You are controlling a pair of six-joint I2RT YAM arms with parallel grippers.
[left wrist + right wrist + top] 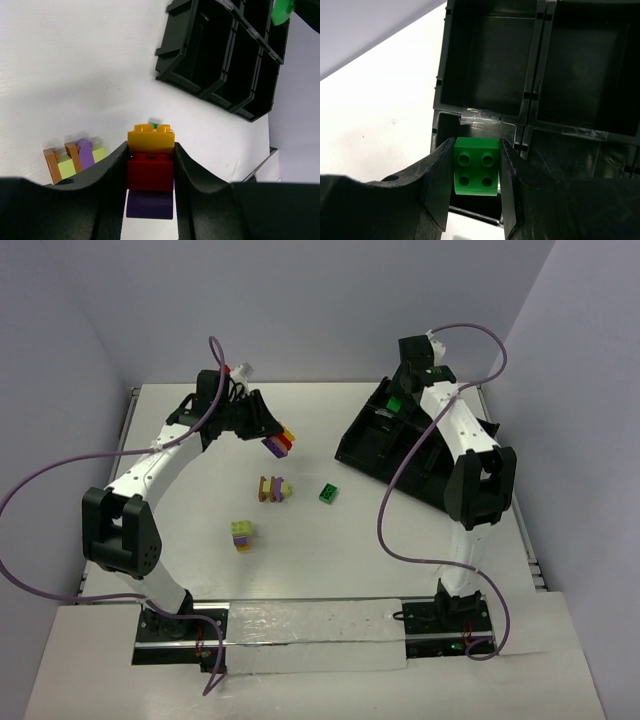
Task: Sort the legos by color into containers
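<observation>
My left gripper (272, 440) is shut on a stack of legos (150, 165), with an orange-yellow brick on top, a red one in the middle and a purple one below, held above the table. My right gripper (476, 170) is shut on a green brick (476, 166) and hangs over the near-left compartment of the black divided tray (535, 75). The compartments in view look empty. In the top view the tray (365, 445) stands tilted at the back right, with the green brick (395, 403) over it.
On the table lie an orange, purple and yellow-green cluster (273, 489), a lone green brick (328, 494) and a yellow-green and purple cluster (242, 535). The left wrist view shows the first cluster (75, 157) and the tray (220, 55) far right.
</observation>
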